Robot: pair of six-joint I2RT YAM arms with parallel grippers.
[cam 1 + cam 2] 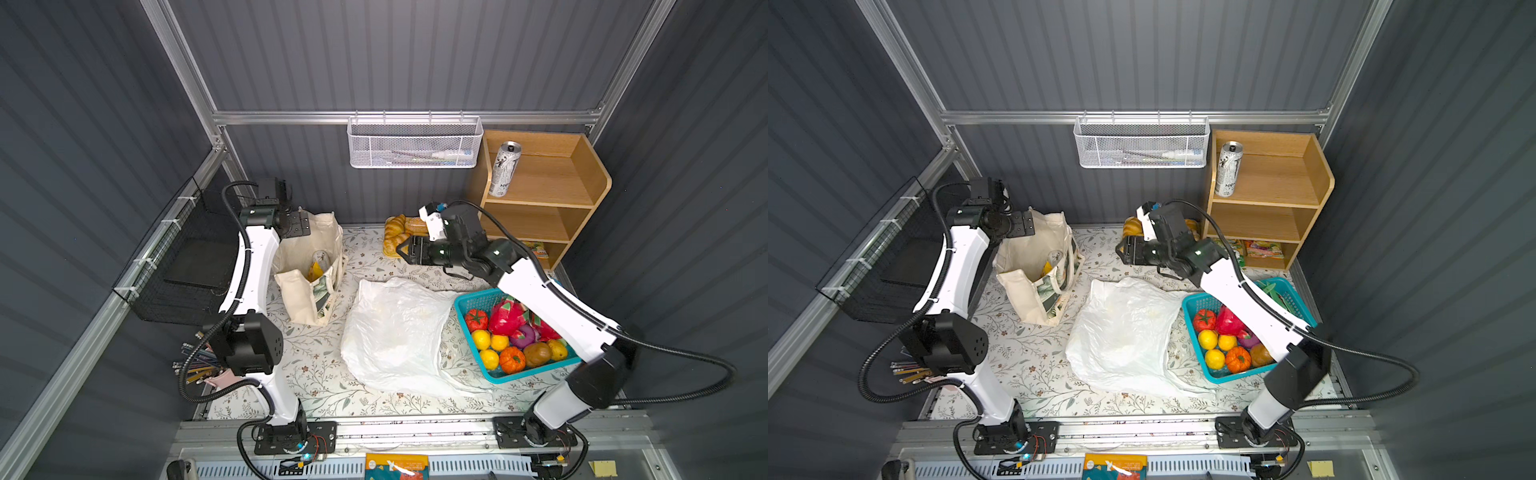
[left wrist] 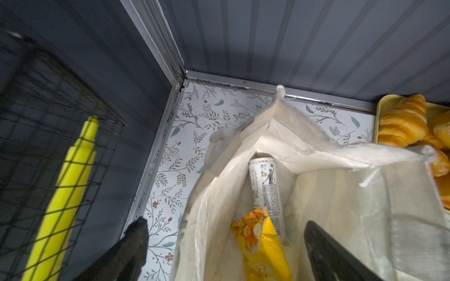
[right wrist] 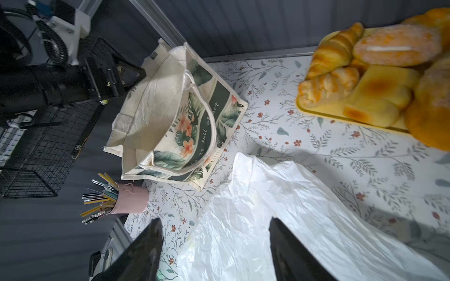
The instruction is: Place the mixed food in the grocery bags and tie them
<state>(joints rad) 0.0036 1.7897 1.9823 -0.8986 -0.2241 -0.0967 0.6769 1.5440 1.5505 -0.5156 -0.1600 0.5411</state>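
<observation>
The cream canvas tote (image 1: 307, 270) (image 1: 1034, 266) stands open at the back left. Inside it lie a silver-white drink can (image 2: 266, 189) and a yellow snack packet (image 2: 260, 243). My left gripper (image 1: 297, 224) (image 2: 226, 228) hovers over the tote's mouth, open and holding nothing. The white plastic bag (image 1: 395, 336) (image 3: 292, 219) lies flat mid-table. My right gripper (image 1: 405, 251) (image 3: 215, 222) hangs open and empty above the plastic bag's far edge. A second can (image 1: 504, 168) stands on the shelf's top level. Pink-red dragon fruits (image 1: 507, 318) sit in the turquoise basket (image 1: 465, 303), partly under my right arm.
A yellow tray of bread rolls (image 1: 399, 235) sits at the back, just behind my right gripper. The wooden shelf (image 1: 548, 195) fills the back right corner, with sweet packets (image 1: 1262, 249) on its lowest level. A black wire basket (image 1: 183, 266) hangs on the left wall; a pink pen cup (image 3: 131, 202) stands below it.
</observation>
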